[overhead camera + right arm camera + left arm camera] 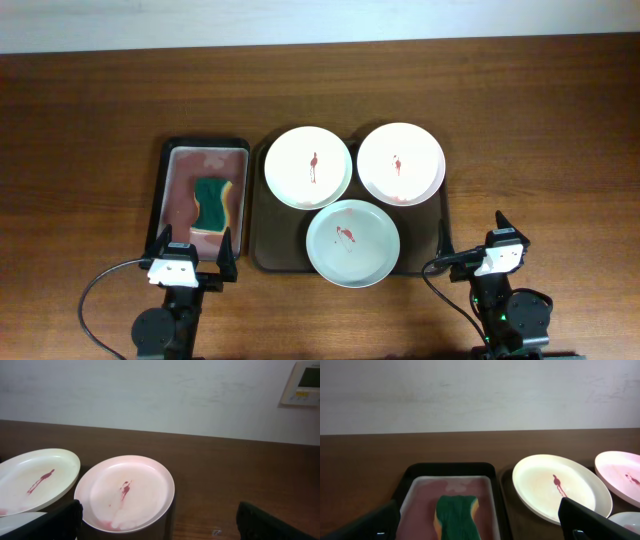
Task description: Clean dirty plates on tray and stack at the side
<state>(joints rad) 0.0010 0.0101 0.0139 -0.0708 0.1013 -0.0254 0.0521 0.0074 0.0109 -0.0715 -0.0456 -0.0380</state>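
Observation:
Three plates lie on the dark brown tray point(262, 250). The cream-white plate point(307, 166) is at the back left, the pinkish-white plate point(401, 163) at the back right, the pale mint plate point(352, 243) at the front. Each has a small red smear. The cream plate point(560, 487) and the pink plate point(622, 477) show in the left wrist view; the right wrist view shows the pink plate point(125, 492) and the cream plate point(35, 480). My left gripper point(193, 250) is open and empty near the table's front. My right gripper point(472, 240) is open and empty, front right of the tray.
A smaller black tray point(172, 160) with a pinkish inside stands left of the brown tray and holds a green and yellow sponge point(211, 203), also seen in the left wrist view point(457, 517). Bare wooden table point(540, 150) lies to the right and behind.

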